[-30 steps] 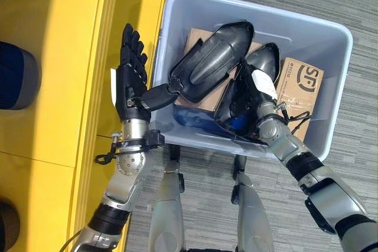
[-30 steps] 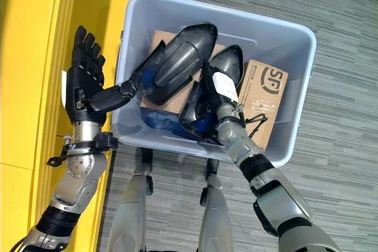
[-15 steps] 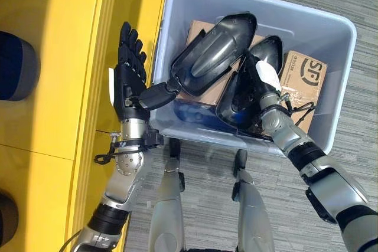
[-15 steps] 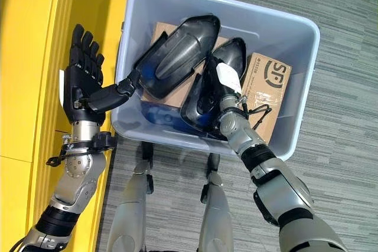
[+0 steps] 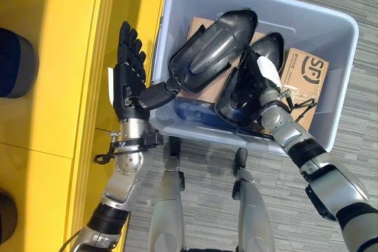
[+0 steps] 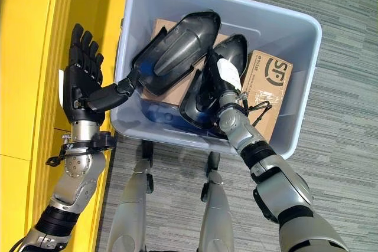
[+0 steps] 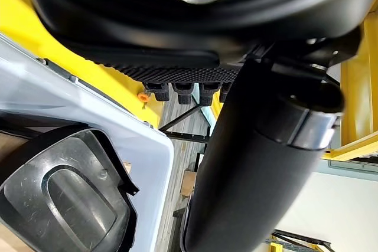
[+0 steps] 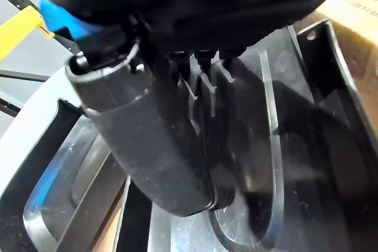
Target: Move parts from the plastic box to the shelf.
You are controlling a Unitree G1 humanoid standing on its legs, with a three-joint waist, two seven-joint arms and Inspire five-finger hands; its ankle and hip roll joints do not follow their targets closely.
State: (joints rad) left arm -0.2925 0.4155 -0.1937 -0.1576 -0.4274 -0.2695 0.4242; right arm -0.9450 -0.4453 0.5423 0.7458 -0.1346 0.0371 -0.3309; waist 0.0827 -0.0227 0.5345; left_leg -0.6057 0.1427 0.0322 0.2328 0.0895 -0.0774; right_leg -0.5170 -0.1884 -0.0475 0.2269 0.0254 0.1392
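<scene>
Left eye view shows two black parts [image 5: 215, 57] in the plastic box [image 5: 331, 28] at upper right; the left hand [image 5: 129, 81] is flat open beside the yellow shelf [image 5: 71, 57]; the right hand [image 5: 253, 84] reaches inside one part, grip unclear; none moved yet, I think.

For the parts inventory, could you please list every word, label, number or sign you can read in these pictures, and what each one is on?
Cardboard box in the plastic box: a large dark round logo of stylised letters, reading "SF".
Same carton's edge: one line of small print, "95338", the rest too small to read.
White patch by the black part: nothing legible.
</scene>
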